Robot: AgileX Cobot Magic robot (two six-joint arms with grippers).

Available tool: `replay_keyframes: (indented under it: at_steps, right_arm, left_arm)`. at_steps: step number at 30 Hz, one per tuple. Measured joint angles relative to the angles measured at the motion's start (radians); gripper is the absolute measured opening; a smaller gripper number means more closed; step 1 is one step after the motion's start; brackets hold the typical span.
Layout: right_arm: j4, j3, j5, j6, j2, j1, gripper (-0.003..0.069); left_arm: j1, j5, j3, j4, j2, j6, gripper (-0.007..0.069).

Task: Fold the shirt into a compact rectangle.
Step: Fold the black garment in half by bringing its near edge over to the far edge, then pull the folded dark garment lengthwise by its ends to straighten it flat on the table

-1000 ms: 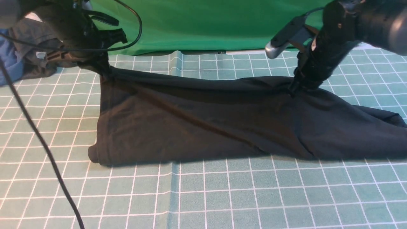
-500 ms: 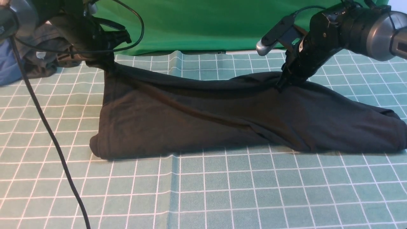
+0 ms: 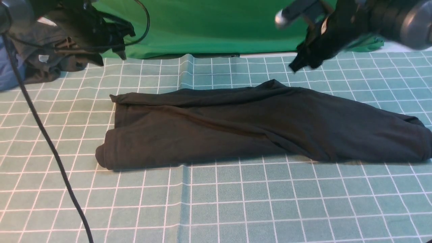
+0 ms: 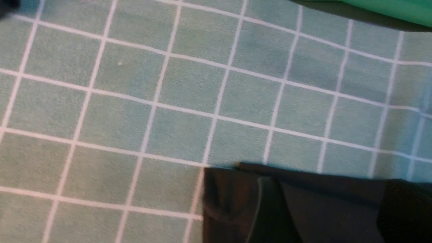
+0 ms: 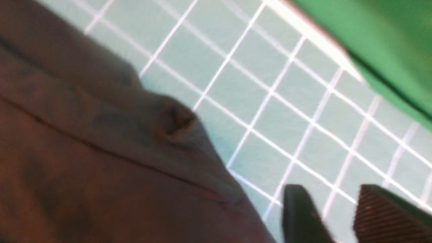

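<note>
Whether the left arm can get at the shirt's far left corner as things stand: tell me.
Probably yes. The left end effector hovers open above and behind that corner of the shirt, apart from it, with only bare mat between; the cable trails clear to the left.

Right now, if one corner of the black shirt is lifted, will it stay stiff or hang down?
Probably floppy: the black shirt lies in soft rounded folds on the grid mat. Its stacked layers would likely slide apart, since nothing pins them.
</note>
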Motion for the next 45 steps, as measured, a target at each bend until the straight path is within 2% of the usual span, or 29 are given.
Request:
replay_keyframes:
  at_steps: [1,2,3,4,5,7,9,15,20,26,33,35,37,42,45]
  right_arm:
    - [0.032,-0.007,0.016,-0.008,-0.02,0.0,0.0097]
    - [0.04,-0.008,0.019,-0.008,-0.024,0.0,0.0089]
    - [0.125,-0.015,0.043,-0.055,-0.046,0.0,0.0047]
    - [0.125,-0.016,0.046,-0.061,-0.047,0.0,0.0043]
    - [0.198,-0.02,0.079,-0.096,-0.05,0.0,0.0027]
    - [0.26,-0.02,0.121,-0.118,-0.038,0.0,0.0019]
    - [0.284,-0.02,0.145,-0.125,-0.02,0.0,0.0015]
    - [0.296,-0.02,0.159,-0.124,-0.01,0.0,0.0012]
    - [0.299,-0.02,0.183,-0.122,-0.01,0.0,0.0012]
    - [0.3,-0.02,0.207,-0.102,-0.01,0.0,0.0012]
    - [0.302,-0.02,0.227,-0.098,-0.01,0.0,0.0014]
    - [0.302,-0.02,0.228,-0.097,-0.01,0.0,0.0015]
    - [0.302,-0.02,0.235,-0.097,-0.01,0.0,0.0017]
    - [0.285,-0.02,0.265,-0.096,-0.011,-0.005,0.0018]
    - [0.275,-0.02,0.326,-0.096,-0.026,-0.042,0.0015]
  left_arm:
    - [-0.001,0.021,0.0,-0.065,-0.014,0.042,0.034]
    - [-0.001,0.026,0.0,-0.076,-0.016,0.042,0.0331]
    - [-0.01,0.063,0.0,-0.154,-0.024,0.112,0.0249]
    - [-0.011,0.063,0.0,-0.16,-0.024,0.119,0.0237]
    - [-0.032,0.092,0.0,-0.189,-0.018,0.158,0.0122]
    - [-0.065,0.123,0.0,-0.197,0.001,0.186,0.0056]
    - [-0.107,0.147,0.001,-0.2,0.036,0.207,0.002]
    - [-0.226,0.129,-0.005,-0.212,0.148,0.24,0.0002]
    - [-0.287,0.038,-0.028,-0.227,0.224,0.243,0.0002]
    - [-0.278,-0.054,-0.031,-0.222,0.272,0.236,0.0004]
    - [-0.208,-0.246,-0.043,-0.252,0.286,0.198,0.0006]
    - [-0.193,-0.254,-0.062,-0.252,0.286,0.195,0.0007]
    - [-0.176,-0.226,-0.102,-0.253,0.286,0.194,0.0006]
    - [-0.143,0.009,-0.233,-0.255,0.282,0.222,0.0006]
    - [-0.137,0.176,-0.271,-0.255,0.264,0.277,0.0006]
